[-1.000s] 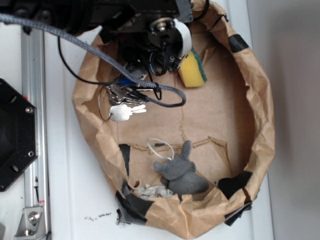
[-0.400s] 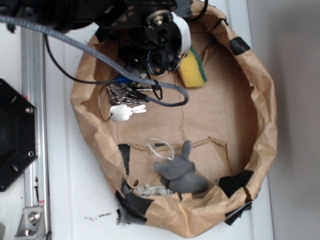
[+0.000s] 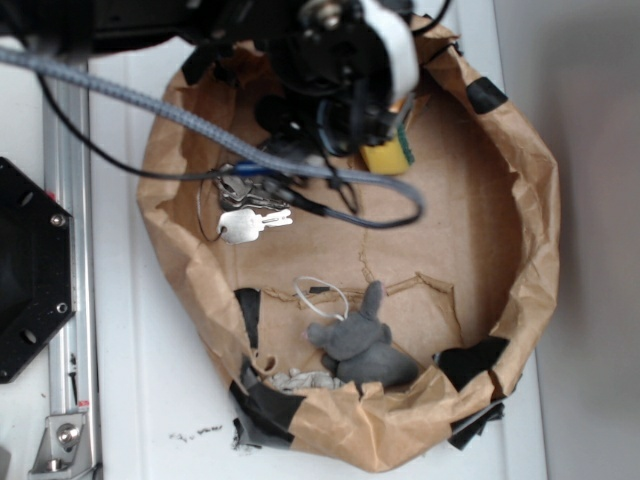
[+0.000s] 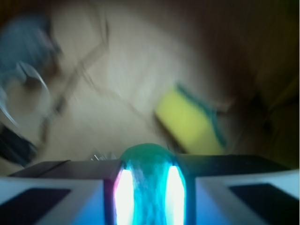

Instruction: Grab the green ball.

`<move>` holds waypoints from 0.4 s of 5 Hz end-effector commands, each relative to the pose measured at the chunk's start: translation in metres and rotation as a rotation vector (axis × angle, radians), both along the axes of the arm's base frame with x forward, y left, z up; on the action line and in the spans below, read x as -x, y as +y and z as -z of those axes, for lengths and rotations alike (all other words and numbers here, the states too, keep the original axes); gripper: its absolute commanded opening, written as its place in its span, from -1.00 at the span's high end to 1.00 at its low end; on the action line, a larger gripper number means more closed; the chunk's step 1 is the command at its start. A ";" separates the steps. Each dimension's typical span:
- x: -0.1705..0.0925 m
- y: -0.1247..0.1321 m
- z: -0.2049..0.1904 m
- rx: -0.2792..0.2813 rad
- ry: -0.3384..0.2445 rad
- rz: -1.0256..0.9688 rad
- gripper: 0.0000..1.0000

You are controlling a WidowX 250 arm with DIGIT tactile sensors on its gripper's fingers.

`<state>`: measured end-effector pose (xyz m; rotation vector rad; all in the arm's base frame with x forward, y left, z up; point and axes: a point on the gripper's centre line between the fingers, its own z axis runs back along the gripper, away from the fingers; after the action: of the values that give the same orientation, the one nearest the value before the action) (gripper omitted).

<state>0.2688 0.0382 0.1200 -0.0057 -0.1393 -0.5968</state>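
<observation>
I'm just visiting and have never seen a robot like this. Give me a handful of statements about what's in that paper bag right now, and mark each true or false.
1. The end effector grips the small round green foam ball between its fingers. True.
2. The yellow sponge with a dark green scrubbing layer sits inside the end effector. False: it lies apart on the brown paper bag.
3. The grey plush toy lies at the near edge of the bag. True.
4. The bunch of silver metal keys rests on top of the plush toy. False: they lie apart, nearer the arm.
</observation>
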 end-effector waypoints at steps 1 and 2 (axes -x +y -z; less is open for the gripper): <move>-0.025 -0.047 -0.053 0.042 0.009 -0.286 1.00; -0.018 -0.047 -0.050 0.036 0.005 -0.399 1.00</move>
<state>0.2809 0.0008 0.1539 -0.0168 -0.0821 -0.1683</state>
